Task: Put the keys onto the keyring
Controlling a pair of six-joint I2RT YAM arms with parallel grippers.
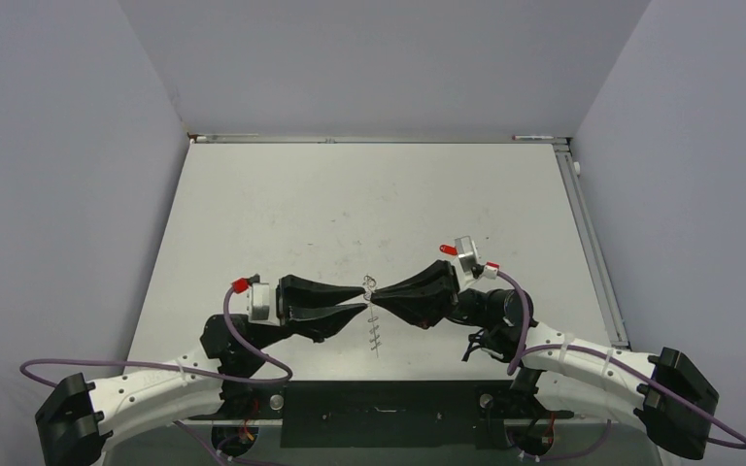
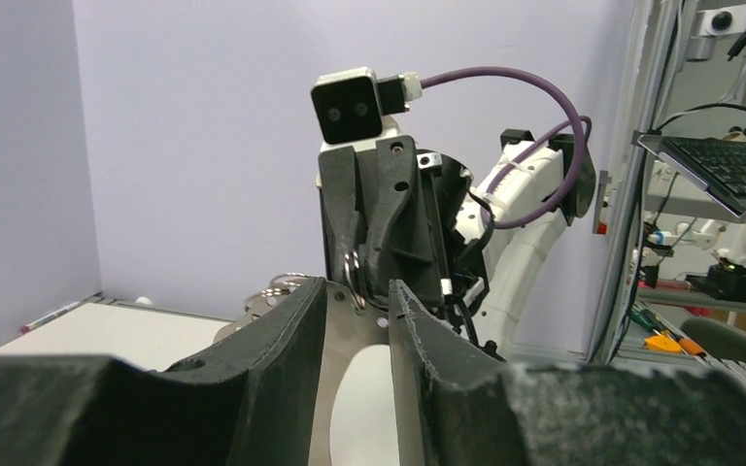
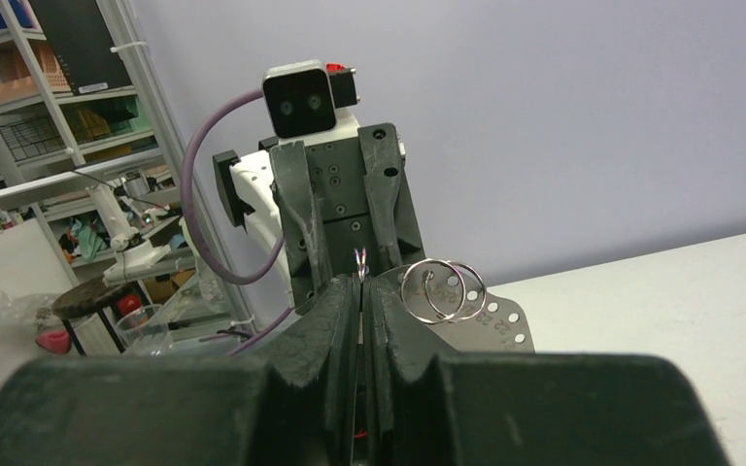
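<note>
Overhead, the left pincer [image 1: 363, 298] sits just left of centre, low in the frame, above a pale table [image 1: 350, 194]. Its jaws stand apart with a clear gap and grip nothing. A purple cable [image 1: 253, 345] loops back from its wrist toward the bottom left.

At the middle, where the two pincers meet tip to tip, the keyring [image 2: 353, 270] is held up off the table. It shows in the left wrist view as a thin silvery ring at the tips of the facing pincer. Overhead it is only a small bright speck.

Just right of it, the right pincer [image 1: 381, 291] points left with its jaws pressed nearly together, pinching the keyring. In its own wrist view only a thin silvery sliver pokes up from the slit at the tips.

Further right in that view, two more silvery rings [image 3: 442, 289] overlap just beside the right finger. They hang on a flat perforated plate [image 3: 493, 320] with small stamped numbers. I cannot tell whether they are linked to the pinched ring.

Shelves [image 3: 68, 107] crowd the upper left of the right wrist view.
</note>
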